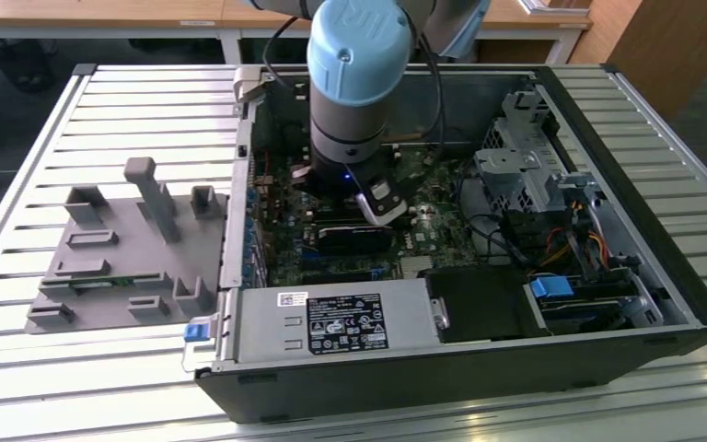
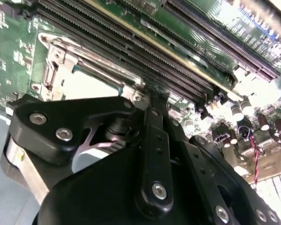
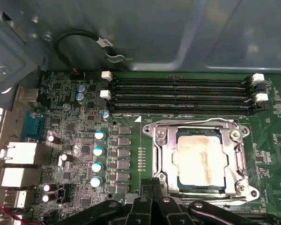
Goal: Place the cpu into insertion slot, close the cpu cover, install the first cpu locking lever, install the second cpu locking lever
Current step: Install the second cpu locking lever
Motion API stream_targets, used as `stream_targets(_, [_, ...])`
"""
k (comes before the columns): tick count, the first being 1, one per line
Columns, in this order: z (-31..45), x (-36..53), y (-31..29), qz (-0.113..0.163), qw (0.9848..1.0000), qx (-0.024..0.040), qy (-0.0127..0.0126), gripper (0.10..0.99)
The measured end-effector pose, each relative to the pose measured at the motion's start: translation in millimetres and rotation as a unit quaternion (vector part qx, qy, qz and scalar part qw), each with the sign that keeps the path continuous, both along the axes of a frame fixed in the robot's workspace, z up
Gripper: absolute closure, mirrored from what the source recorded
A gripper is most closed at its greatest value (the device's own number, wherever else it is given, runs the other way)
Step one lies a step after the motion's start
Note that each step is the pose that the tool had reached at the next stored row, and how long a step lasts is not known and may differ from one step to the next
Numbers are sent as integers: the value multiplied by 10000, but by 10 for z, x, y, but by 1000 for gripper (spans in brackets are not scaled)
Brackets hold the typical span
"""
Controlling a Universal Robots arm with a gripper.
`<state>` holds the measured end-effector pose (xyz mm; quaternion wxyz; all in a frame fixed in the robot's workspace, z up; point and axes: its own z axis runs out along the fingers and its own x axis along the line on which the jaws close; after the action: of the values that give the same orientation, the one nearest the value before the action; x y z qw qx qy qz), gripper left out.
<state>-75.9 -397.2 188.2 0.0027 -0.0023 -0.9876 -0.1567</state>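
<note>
My fingers point(image 3: 155, 187) are pressed together at the edge of the insertion slot point(image 3: 160, 158), where the cpu point(image 3: 199, 157) sits under the closed cpu cover point(image 3: 241, 161).

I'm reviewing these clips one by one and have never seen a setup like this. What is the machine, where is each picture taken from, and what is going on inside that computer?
The machine is a single robot arm with a gripper at its tip, reaching down into an open computer case that lies on a slatted metal table. The exterior view looks at all this from outside. Both wrist views come from cameras riding on the arm, looking closely at the green motherboard.

In the first wrist view the cpu already sits in the insertion slot, and the cpu cover lies down around it. The gripper's black fingers hang close to the socket's edge. It seems to hold nothing. Beside the socket run long black memory slots. A grey parts fixture rests on the table beside the case.
</note>
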Motion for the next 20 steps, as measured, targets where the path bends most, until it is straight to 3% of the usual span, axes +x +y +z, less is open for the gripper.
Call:
stream_targets(7, [3,-4,0,0,10000,16,-1,980])
stream_targets(20, [167,-4,0,0,10000,15,0,980])
